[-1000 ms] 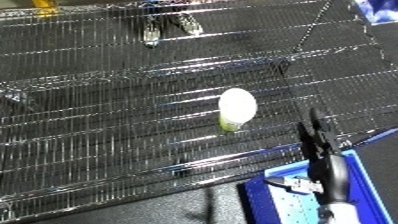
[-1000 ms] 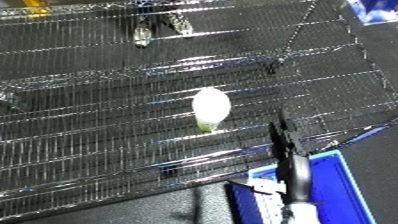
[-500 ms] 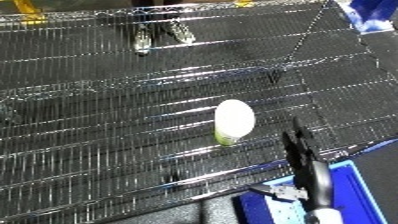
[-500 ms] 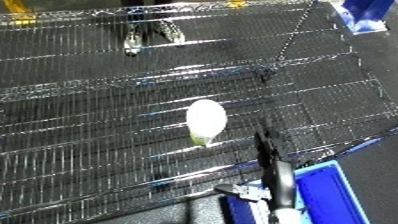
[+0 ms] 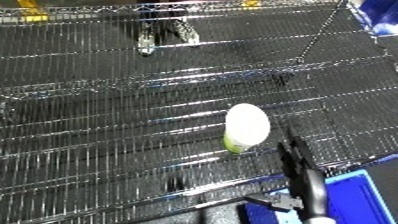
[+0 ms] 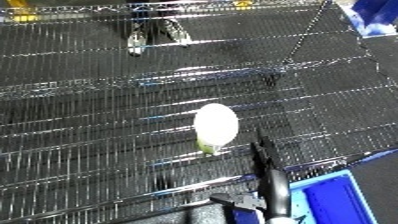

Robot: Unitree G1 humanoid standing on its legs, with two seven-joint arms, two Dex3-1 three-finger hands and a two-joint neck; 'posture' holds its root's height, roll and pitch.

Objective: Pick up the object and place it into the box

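The cup on the rack looks light, smooth; grasp its sides. Right hand, beside the cup, is straight-fingered, empty.

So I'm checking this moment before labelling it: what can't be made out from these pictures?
- Object: a white oval with a green lower end on the wire shelf; too blurred to name in either view.
- Right hand: seen edge-on, fingers straight; its wrist is cut off by the lower edge.
- Blue bin: only a corner shows; inside cut off by the edges.
- Left hand: in neither view.
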